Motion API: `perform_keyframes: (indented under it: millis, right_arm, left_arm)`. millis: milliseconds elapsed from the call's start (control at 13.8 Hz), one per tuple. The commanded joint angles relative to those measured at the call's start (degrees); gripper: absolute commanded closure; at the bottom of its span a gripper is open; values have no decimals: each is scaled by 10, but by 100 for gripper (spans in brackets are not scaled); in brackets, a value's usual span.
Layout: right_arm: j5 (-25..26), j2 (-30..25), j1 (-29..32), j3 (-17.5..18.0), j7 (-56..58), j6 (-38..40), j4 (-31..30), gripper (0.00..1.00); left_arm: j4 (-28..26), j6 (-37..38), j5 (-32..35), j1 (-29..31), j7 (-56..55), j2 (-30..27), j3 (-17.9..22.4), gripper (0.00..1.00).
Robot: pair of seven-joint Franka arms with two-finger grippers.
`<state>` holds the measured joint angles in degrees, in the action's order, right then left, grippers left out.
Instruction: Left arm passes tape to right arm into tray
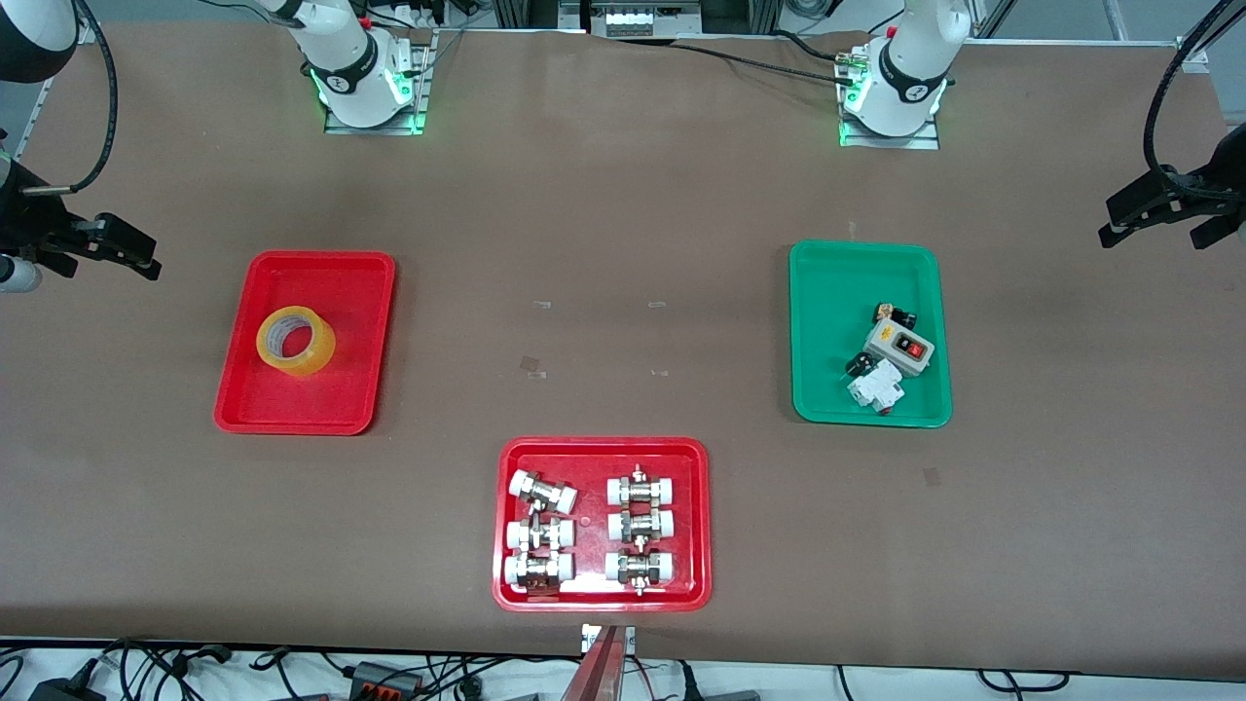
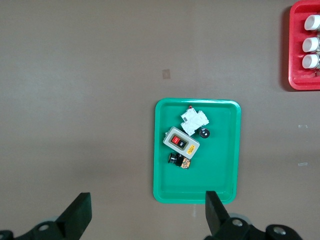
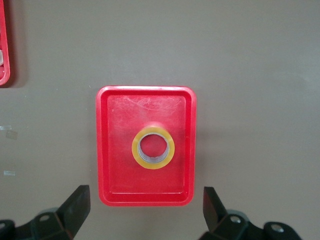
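The tape lies flat in the plain red tray, near the tray's middle, its core axis pointing straight up so the whitish inner ring faces the right wrist camera. Judged from this, the placing step looks complete, and no further grasp seems called for.

The right gripper hangs high over the bare table at the right arm's end, out past the tray's edge; in the front view the tape lies at about 4 o'clock from it. Its fingers are spread wide and hold nothing. Of the two arms, the right is plainly the nearer to the tape.

The left gripper hangs over the table at the left arm's end, well apart from the tape, fingers spread and empty; this arm waits. The green tray, seen from its wrist view, holds a grey switch box and small electrical parts.

A second red tray, at 6 o'clock in the front view and nearest that camera, holds white-capped metal fittings. The brown table between the trays offers open room.
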<state>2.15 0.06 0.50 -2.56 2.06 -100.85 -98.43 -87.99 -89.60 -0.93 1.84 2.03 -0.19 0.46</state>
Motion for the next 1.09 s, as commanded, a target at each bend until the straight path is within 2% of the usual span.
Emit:
perform_keyframes:
  millis: [0,726,871,1016]
  right_arm:
    - [2,-11,-4,-2,-1,10,-1,0]
    - [-3,-13,17,6,9,8,-2,0]
    - [-3,-14,28,23,8,7,-2,0]
    - [-5,-13,30,25,8,3,-3,0]
  left_arm:
    - [12,9,4,-1,-2,5,-1,0]
    - [11,8,5,-1,-2,5,-1,0]
    - [11,8,5,-1,-2,5,-1,0]
    - [10,7,4,0,-2,6,-1,0]
